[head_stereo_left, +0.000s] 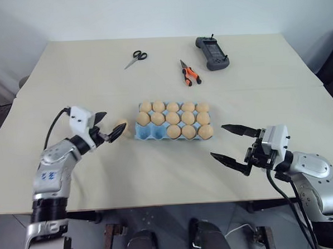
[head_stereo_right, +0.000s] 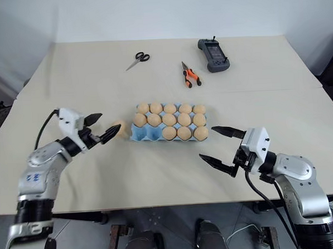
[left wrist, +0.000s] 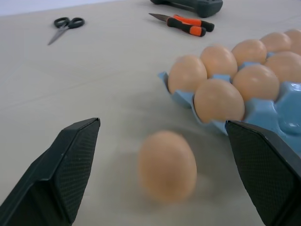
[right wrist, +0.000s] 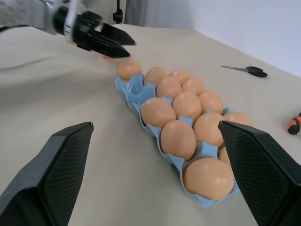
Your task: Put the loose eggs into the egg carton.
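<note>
One pale orange-tan oval egg (left wrist: 167, 165) is framed, seemingly untouched, by the released left claw (head_stereo_left: 104, 129) beside the light blue moulded egg carton (head_stereo_left: 142, 133); the right claw (head_stereo_left: 230, 144) is spread wide too.

A light blue egg carton (head_stereo_left: 142, 134) is lying flat near the middle of the counter (head_stereo_left: 69, 74), its cups filled with pale orange-tan eggs except two empty cups at the near left corner. One loose egg (head_stereo_left: 121, 128) is resting on its side on the counter just beside the carton's left end, apart from it.

Scissors (head_stereo_left: 136, 57), orange pliers (head_stereo_left: 189, 73), grey handset (head_stereo_left: 212, 53) — on the table (head_stereo_left: 69, 85).
</note>
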Robot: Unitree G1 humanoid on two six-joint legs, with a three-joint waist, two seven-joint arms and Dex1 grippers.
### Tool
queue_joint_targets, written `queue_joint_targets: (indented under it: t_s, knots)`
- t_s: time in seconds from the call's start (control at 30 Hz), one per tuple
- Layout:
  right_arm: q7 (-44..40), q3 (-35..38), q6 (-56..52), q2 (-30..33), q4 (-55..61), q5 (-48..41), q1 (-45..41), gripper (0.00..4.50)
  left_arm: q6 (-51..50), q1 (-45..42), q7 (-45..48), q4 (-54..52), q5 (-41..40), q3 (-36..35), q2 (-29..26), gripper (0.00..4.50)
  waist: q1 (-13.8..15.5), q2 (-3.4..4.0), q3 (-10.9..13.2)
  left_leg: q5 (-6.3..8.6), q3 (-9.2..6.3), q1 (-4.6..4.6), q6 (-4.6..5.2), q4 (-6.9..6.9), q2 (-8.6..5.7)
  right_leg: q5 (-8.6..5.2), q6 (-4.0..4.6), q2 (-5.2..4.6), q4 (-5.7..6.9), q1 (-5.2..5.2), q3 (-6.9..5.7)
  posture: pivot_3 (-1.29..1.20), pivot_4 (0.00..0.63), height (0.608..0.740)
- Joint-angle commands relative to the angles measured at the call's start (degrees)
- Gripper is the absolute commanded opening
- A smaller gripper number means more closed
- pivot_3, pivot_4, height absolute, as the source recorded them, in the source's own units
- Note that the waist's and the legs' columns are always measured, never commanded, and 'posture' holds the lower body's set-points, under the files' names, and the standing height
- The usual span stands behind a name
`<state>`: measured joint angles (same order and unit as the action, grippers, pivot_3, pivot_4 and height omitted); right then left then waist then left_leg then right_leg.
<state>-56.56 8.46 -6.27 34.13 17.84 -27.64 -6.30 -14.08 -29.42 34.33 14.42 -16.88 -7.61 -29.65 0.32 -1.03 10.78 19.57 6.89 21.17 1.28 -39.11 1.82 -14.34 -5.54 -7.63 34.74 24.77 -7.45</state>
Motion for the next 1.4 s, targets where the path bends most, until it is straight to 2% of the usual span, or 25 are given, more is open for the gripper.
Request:
queue_joint_targets:
  t_s: [0.03,0.13,0.17,0.23,0.4,0.47,0.57,0.7,0.87,1.13,1.2,1.27,1.3,1.4]
  knots:
    - [1.4,0.2,-0.5,-0.1,3.8,-1.4,0.6,4.48,2.8,-3.4,0.5,6.4,3.1,2.3,1.1,4.50,-0.1,0.00,0.0,0.00,0.03,0.00,0.00,0.00,-0.01,0.00,0.00,0.01,-0.03,-0.01,-0.02,0.00,0.150,0.740]
    - [2.5,0.4,-0.8,-0.1,4.6,-1.5,0.9,4.48,5.4,-5.3,0.3,11.5,6.2,4.1,1.5,4.50,-0.1,-0.02,0.0,0.00,0.06,0.01,0.01,0.00,-0.03,0.01,-0.03,0.03,-0.10,-0.02,-0.05,0.00,0.150,0.740]
    - [2.8,0.5,-0.8,0.0,4.8,-1.5,0.9,4.50,6.0,-5.6,-0.3,12.4,6.9,4.1,1.5,4.33,-0.1,-0.01,0.0,0.00,0.03,0.00,0.02,-0.01,-0.02,0.01,-0.03,0.03,-0.10,-0.05,-0.07,0.00,0.150,0.740]
    - [3.4,0.7,-0.9,0.0,5.1,-1.6,0.9,4.50,5.8,-5.7,-0.7,13.4,6.8,3.5,1.8,3.90,-0.2,-0.01,0.0,0.00,0.04,-0.02,0.03,-0.01,0.00,0.02,-0.03,0.02,-0.11,-0.08,-0.05,0.00,0.150,0.740]
    - [4.4,0.7,-0.9,0.0,5.6,-1.7,1.3,4.50,5.7,-4.9,-0.2,13.9,6.8,3.1,1.6,2.27,-0.2,-0.02,0.0,-0.02,0.02,-0.01,0.05,-0.03,0.02,0.02,-0.04,0.00,-0.09,-0.07,-0.05,0.00,0.150,0.740]
    - [4.5,0.6,-1.1,0.1,5.7,-1.8,1.4,4.50,5.9,-4.6,-0.1,13.6,6.8,3.1,1.5,1.75,-0.2,-0.02,0.0,-0.01,0.02,-0.02,0.05,-0.03,0.02,0.02,-0.04,-0.01,-0.09,-0.08,-0.05,0.00,0.150,0.740]
    - [4.6,0.4,-1.1,0.1,5.4,-1.8,1.2,4.50,7.8,-4.6,1.0,12.7,5.6,2.4,2.2,1.62,-0.2,-0.02,0.0,-0.02,0.02,-0.02,0.05,-0.04,0.02,0.03,-0.05,-0.01,-0.09,-0.08,-0.05,0.00,0.150,0.740]
    - [4.5,0.2,-1.2,0.3,5.1,-1.8,1.0,4.50,8.1,-5.3,6.9,5.7,0.2,1.8,3.6,1.61,-0.2,-0.02,0.0,-0.02,0.02,0.00,0.05,-0.05,0.02,0.03,-0.05,-0.02,-0.09,-0.07,-0.05,0.00,0.150,0.740]
    - [4.6,0.0,-1.5,0.3,4.8,-1.6,0.7,4.50,2.9,-6.8,16.1,-0.7,-1.2,7.5,3.8,1.61,0.3,-0.02,0.0,-0.02,0.01,0.01,0.06,-0.09,-0.02,0.04,-0.07,-0.02,-0.10,-0.10,-0.04,0.00,0.150,0.740]
    - [5.8,0.0,-1.5,0.0,5.5,-1.2,0.9,4.50,2.8,-11.1,17.6,5.4,3.9,13.6,7.2,1.61,0.4,-0.02,0.0,-0.06,0.04,0.00,0.12,-0.17,-0.04,0.04,-0.07,0.04,-0.10,-0.14,0.01,0.00,0.150,0.740]
    - [6.3,0.0,-1.6,-0.1,6.2,-1.3,1.4,4.50,2.7,-11.7,17.3,7.0,4.0,13.4,7.9,2.34,0.3,-0.02,0.0,-0.07,0.04,0.00,0.12,-0.17,-0.03,0.04,-0.06,0.05,-0.10,-0.13,0.01,0.00,0.150,0.740]
    - [6.7,0.0,-1.6,-0.1,6.8,-1.4,1.9,4.50,3.2,-12.0,17.2,7.5,4.1,13.1,8.3,2.89,0.4,-0.02,0.0,-0.06,0.03,0.00,0.12,-0.17,-0.01,0.04,-0.06,0.04,-0.09,-0.12,0.01,0.00,0.150,0.740]
    - [6.9,0.0,-1.6,-0.1,7.1,-1.4,2.1,4.50,3.9,-11.9,17.3,7.5,4.4,13.1,8.2,3.34,0.5,-0.02,0.0,-0.06,0.01,0.00,0.12,-0.17,-0.01,0.04,-0.06,0.03,-0.09,-0.13,0.00,0.00,0.150,0.740]
    - [7.3,-0.1,-1.5,-0.2,7.4,-1.5,2.6,4.50,5.5,-10.9,17.5,5.5,3.8,11.9,7.5,4.15,0.7,-0.02,0.0,-0.06,0.01,0.03,0.13,-0.17,-0.02,0.04,-0.07,0.02,-0.12,-0.13,0.00,0.00,0.150,0.740]
